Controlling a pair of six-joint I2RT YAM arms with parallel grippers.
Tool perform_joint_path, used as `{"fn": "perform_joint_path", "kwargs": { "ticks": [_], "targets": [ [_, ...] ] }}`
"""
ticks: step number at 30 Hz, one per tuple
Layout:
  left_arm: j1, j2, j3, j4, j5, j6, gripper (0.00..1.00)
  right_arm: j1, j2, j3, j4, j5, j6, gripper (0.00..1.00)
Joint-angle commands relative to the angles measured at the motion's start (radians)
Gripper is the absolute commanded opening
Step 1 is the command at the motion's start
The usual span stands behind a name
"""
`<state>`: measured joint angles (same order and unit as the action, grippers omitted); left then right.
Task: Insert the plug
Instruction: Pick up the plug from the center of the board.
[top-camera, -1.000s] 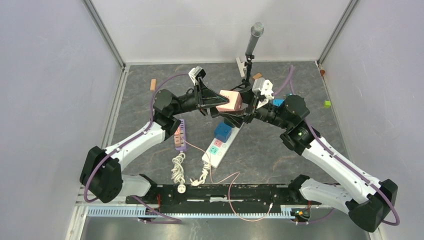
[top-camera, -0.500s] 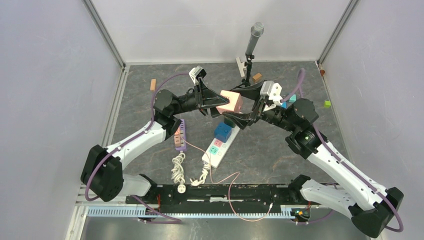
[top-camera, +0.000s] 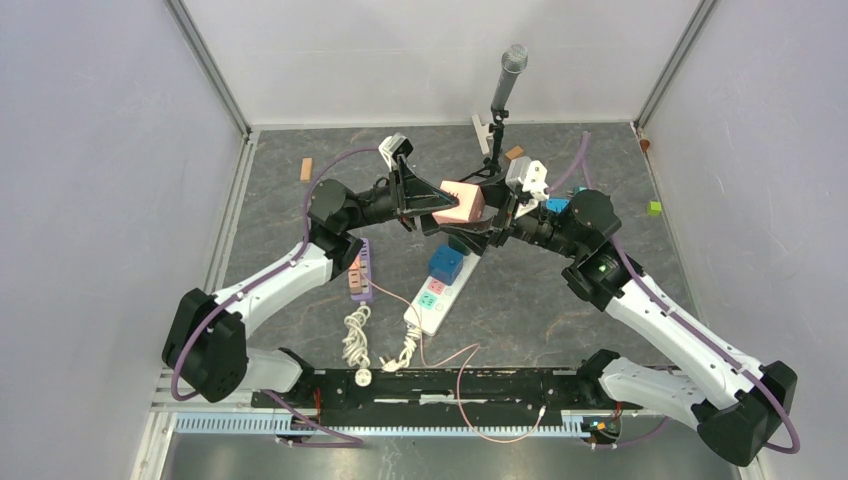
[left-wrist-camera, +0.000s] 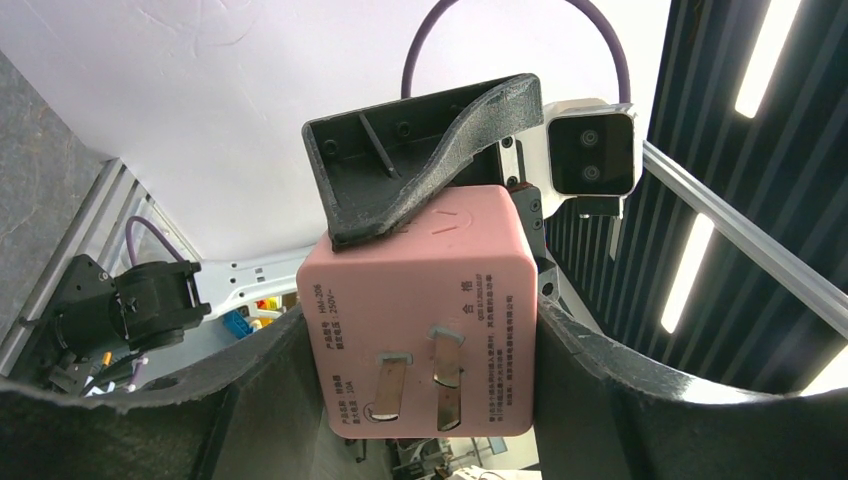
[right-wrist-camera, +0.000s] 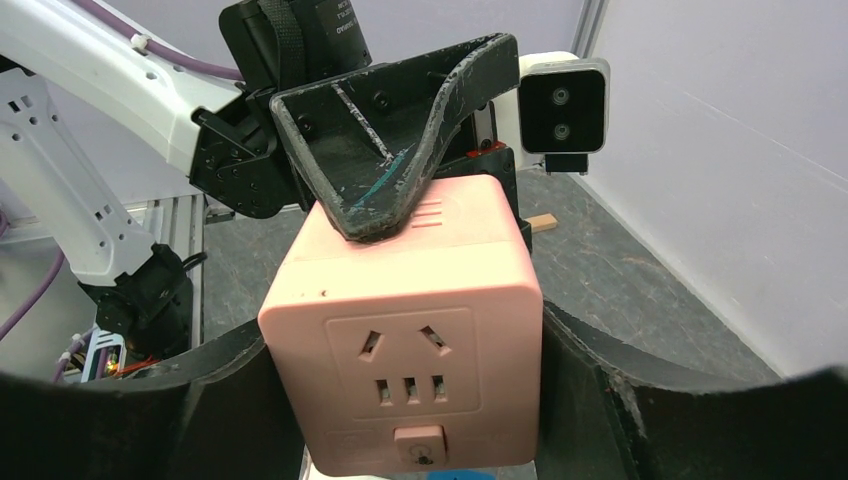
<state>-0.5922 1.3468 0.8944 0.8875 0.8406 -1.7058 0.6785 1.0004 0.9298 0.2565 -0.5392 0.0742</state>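
Top external view: pink plug (top-camera: 459, 202) held above the bench (top-camera: 280, 215), clamped by left jaws from 9 o'clock and right jaws from 3 o'clock. Power strip (top-camera: 433, 296) lies at its 6 o'clock. Advisable: one arm lets go, prongs (left-wrist-camera: 388, 385) turned down over a free socket.

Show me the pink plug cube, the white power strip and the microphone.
pink plug cube (left-wrist-camera: 425, 320), left wrist view, on its pronged face.
white power strip (top-camera: 430, 298), top external view, on its socket face.
microphone (top-camera: 514, 58), top external view, on its head.
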Motion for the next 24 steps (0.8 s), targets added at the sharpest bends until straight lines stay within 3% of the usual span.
{"fn": "perform_joint_path", "kwargs": {
  "ticks": [1, 3, 5, 8, 11, 16, 20, 24],
  "targets": [
    [-0.005, -0.025, -0.002, 0.07, 0.003, 0.007, 0.02, 0.0, -0.026, 0.019, 0.031, 0.032, 0.047, 0.54],
    [-0.005, -0.022, -0.003, 0.07, 0.003, 0.008, 0.11, 0.002, -0.032, 0.018, 0.028, 0.036, 0.048, 0.49],
    [-0.005, -0.017, -0.003, 0.068, 0.005, 0.007, 0.56, 0.002, -0.033, 0.022, 0.02, 0.037, 0.048, 0.41],
    [-0.004, -0.009, -0.005, 0.063, 0.005, 0.014, 0.98, 0.001, -0.04, 0.018, 0.009, 0.055, 0.046, 0.19],
    [0.001, -0.009, -0.022, 0.05, -0.012, 0.028, 1.0, 0.001, -0.047, 0.022, -0.035, 0.108, 0.028, 0.0],
    [0.043, -0.06, -0.074, -0.13, -0.025, 0.165, 1.0, 0.0, -0.047, 0.05, -0.193, 0.221, -0.024, 0.0],
    [0.074, -0.131, -0.046, -0.602, -0.061, 0.46, 1.0, -0.001, -0.036, 0.057, -0.31, 0.284, -0.023, 0.0],
    [0.078, -0.143, 0.077, -1.185, -0.247, 0.815, 1.0, -0.004, -0.012, 0.073, -0.435, 0.377, 0.0, 0.0]
  ]
}}
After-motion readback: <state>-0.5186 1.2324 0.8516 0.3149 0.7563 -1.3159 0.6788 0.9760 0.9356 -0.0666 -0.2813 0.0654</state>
